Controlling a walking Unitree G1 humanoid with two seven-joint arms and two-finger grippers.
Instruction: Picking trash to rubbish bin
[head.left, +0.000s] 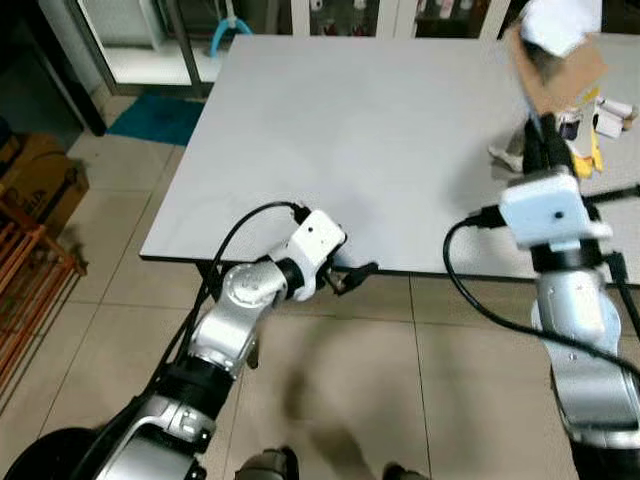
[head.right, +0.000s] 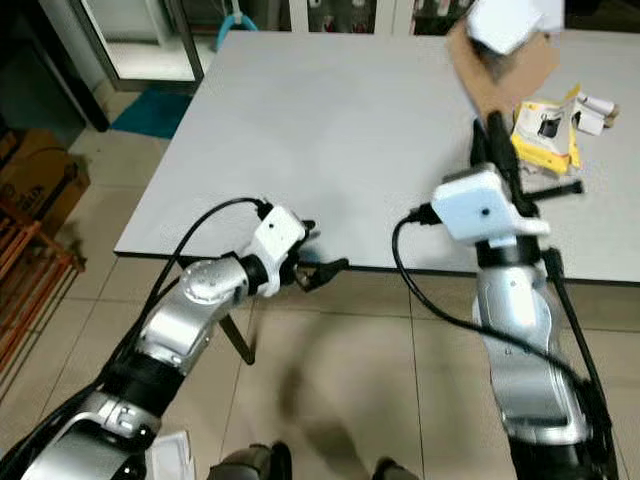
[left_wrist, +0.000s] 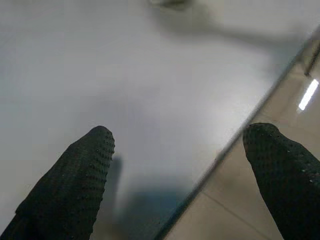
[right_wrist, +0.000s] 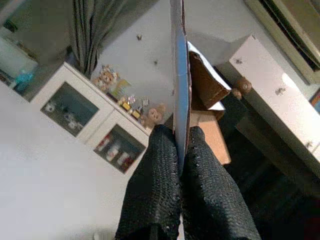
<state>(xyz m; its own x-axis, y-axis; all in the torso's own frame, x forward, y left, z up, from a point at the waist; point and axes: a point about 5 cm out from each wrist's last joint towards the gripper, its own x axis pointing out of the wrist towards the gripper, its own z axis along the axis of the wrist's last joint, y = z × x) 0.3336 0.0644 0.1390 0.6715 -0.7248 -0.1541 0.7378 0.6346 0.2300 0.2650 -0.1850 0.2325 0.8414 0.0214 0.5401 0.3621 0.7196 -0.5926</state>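
Brown torn cardboard box hangs pinched in the right gripper above the grey table; left gripper gapes at its edge.

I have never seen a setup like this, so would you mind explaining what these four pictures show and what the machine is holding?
This is a humanoid robot with two silver arms, each ending in a two-fingered black tool. The two wide pictures come from cameras on its head, looking down at a grey table. The other two come from cameras on its wrists, looking along the fingers. The right tool is raised above the table and pinches a torn, open cardboard box; the right wrist view shows the fingers shut on its edge. The left tool waits open and empty at the table's near edge. More packaging litter, yellow and white, lies on the table's right side.
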